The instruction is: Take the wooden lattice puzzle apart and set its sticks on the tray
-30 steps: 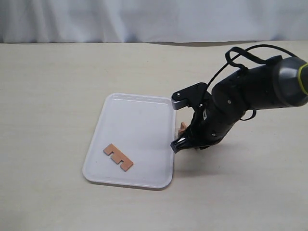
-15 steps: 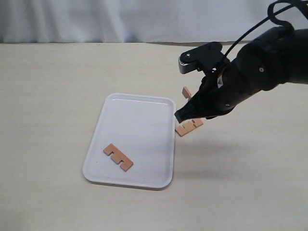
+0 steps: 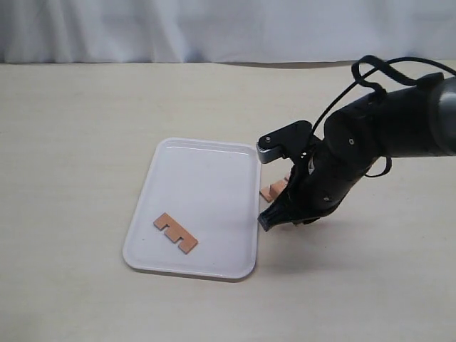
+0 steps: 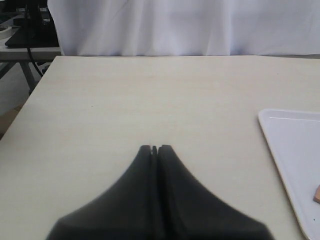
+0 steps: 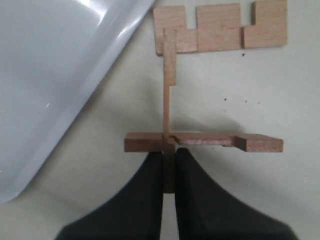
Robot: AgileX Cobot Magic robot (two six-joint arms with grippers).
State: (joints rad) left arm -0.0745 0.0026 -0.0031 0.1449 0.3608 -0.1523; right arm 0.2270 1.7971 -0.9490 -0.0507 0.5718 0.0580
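My right gripper is shut on the edge of an upright stick. A second stick crosses it and is still locked into its notch, so this is a remnant of the wooden lattice puzzle. A third stick lies flat on the table just beyond, also visible from outside. In the exterior view the right gripper hangs low beside the right rim of the white tray, hiding the held pair. One stick lies on the tray. My left gripper is shut on nothing.
The tray's glossy corner lies close to the held sticks. The beige table extends on all sides, with a white curtain at the back. The tray edge shows in the left wrist view.
Half a second ago the right arm was raised with the sticks in the air. It has since come down beside the tray's right rim, and one stick lies flat on the table.
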